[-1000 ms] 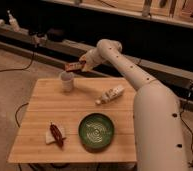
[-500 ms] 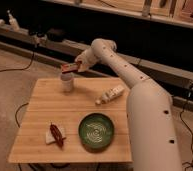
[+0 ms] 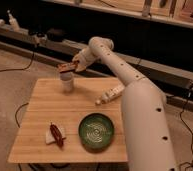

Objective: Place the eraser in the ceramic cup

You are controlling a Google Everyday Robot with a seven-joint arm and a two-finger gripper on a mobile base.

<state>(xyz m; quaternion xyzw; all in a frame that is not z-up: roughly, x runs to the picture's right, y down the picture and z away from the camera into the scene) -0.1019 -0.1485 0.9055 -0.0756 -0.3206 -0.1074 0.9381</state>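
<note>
High oblique view over pincer (image 3: 70, 66)

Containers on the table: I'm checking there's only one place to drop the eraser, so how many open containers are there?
2. The ceramic cup stands at the far left, right below the gripper with the eraser. The green bowl sits near the front edge.

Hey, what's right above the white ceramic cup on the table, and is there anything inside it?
The eraser sits just over the ceramic cup, held at the gripper. The cup's inside cannot be seen; eraser and rim cover it.
</note>
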